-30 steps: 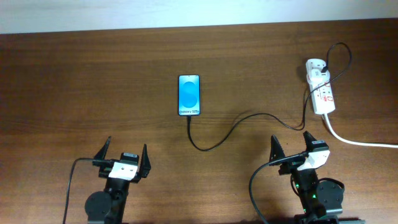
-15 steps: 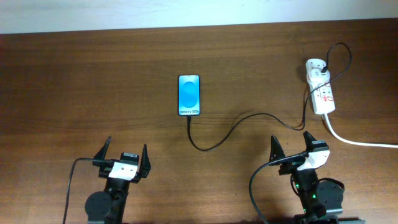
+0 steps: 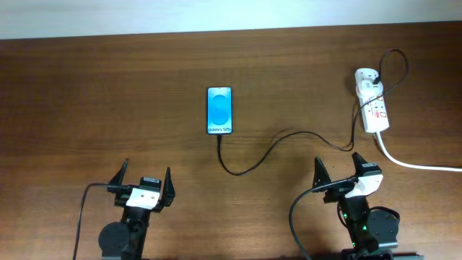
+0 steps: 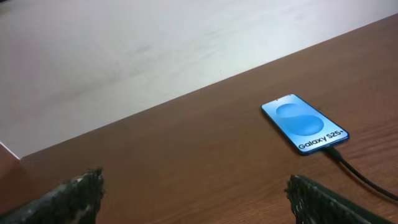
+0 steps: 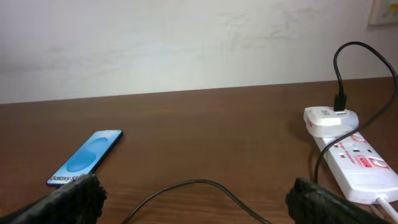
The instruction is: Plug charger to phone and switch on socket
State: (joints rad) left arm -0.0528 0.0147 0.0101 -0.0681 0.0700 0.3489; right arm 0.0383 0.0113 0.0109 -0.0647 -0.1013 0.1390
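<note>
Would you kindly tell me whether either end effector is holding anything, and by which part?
Nothing is held: the left end effector and the right end effector are both open, well short of the phone.

One camera hangs overhead, looking straight down on the table (image 3: 86, 87). Each wrist camera sits low near the front edge, facing the far edge and the wall (image 5: 155, 43). All three views catch the phone (image 3: 219, 110); overhead and right wrist share the socket (image 3: 373, 108) by the far right corner.
</note>
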